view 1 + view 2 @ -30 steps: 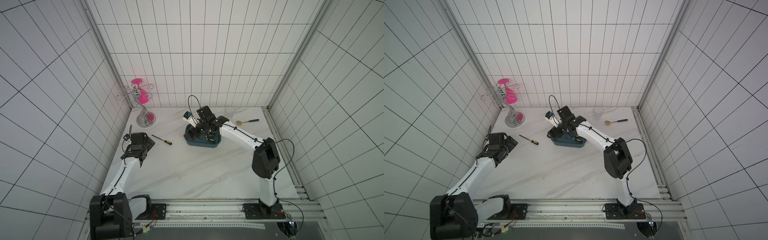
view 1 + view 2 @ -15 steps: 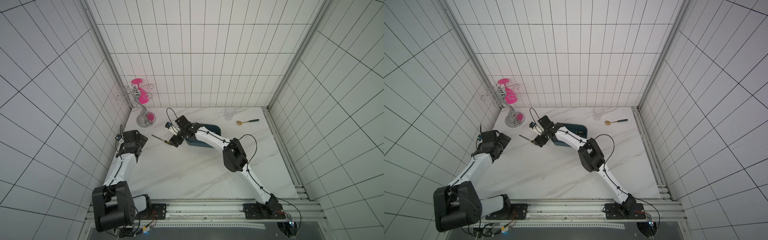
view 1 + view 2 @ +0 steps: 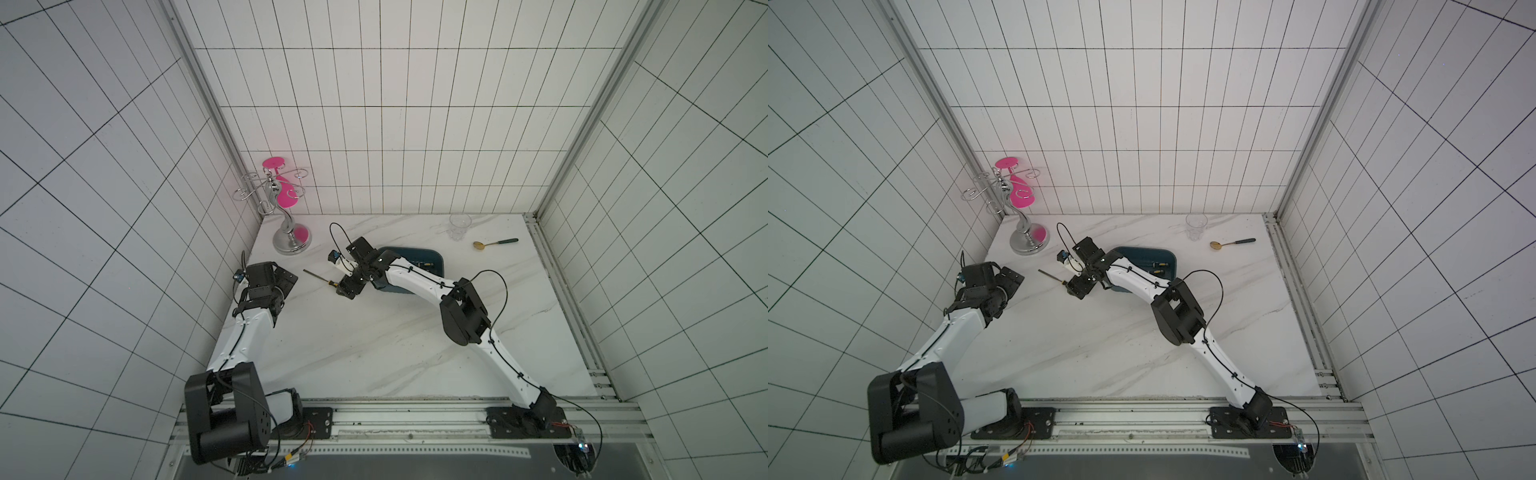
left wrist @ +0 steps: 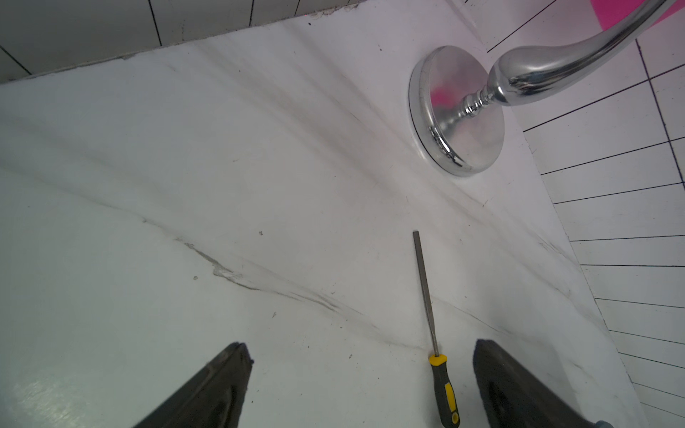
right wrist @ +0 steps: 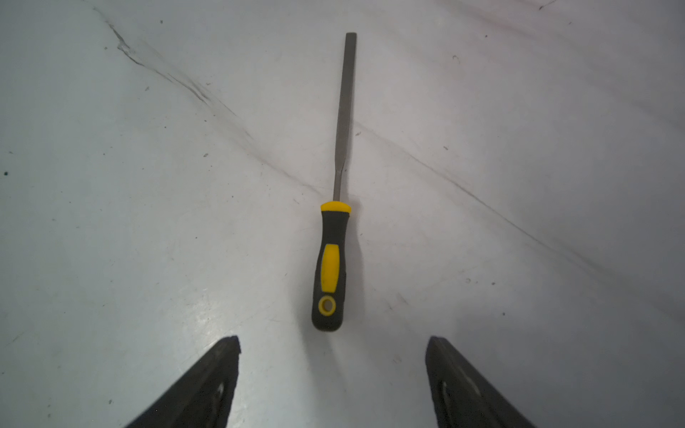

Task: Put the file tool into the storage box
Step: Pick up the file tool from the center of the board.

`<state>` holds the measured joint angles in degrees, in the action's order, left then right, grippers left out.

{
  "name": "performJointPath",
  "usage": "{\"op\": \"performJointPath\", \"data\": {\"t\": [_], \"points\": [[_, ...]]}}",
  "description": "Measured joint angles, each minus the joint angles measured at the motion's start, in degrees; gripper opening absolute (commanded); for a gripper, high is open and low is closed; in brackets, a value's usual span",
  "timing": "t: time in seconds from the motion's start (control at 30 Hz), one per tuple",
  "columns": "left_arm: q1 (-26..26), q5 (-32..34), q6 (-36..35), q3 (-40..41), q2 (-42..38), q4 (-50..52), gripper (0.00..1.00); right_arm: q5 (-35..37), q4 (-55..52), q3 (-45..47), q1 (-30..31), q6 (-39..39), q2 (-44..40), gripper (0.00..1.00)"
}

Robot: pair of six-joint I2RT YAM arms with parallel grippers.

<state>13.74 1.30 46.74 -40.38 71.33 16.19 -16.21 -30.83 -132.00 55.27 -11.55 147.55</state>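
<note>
The file tool (image 5: 335, 229) has a grey blade and a black-and-yellow handle and lies flat on the marble. My right gripper (image 5: 332, 339) is open, and the handle's end sits just ahead of its fingertips, centred between them and untouched. In both top views that gripper (image 3: 347, 289) hovers over the handle, and the blade (image 3: 1050, 276) points away towards the left arm. Right behind the right arm is the teal storage box (image 3: 430, 259), with yellow-and-black handles (image 3: 1158, 264) inside. My left gripper (image 4: 361, 344) is open and empty, and the file (image 4: 443, 385) shows between its fingers.
A chrome stand (image 3: 291, 241) holding a pink glass (image 3: 286, 200) is at the back left near the wall. At the back right are a clear glass cup (image 3: 459, 226) and a gold spoon (image 3: 494, 243). Tiled walls close in three sides of the marble table.
My right arm has swung left from over the storage box to the file on the table, its jaws narrowing a little. The left arm has drawn back towards the left wall.
</note>
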Motion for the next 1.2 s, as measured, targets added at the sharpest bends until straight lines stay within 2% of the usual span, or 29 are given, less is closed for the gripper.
{"op": "performJointPath", "data": {"t": [0.43,0.83,1.2], "points": [[0.0,-4.83,-1.31,0.11,-0.09,-0.94,0.98,0.61,0.0,0.11,0.57,0.87,-0.26,0.8],[0.0,-4.09,-1.77,-0.33,-1.22,-0.9,0.98,1.79,2.82,0.04,1.88,3.32,-6.75,0.8],[0.2,-3.28,-1.75,0.15,-2.82,-1.11,0.98,5.01,2.56,-1.51,2.14,5.03,2.03,0.76]]}}
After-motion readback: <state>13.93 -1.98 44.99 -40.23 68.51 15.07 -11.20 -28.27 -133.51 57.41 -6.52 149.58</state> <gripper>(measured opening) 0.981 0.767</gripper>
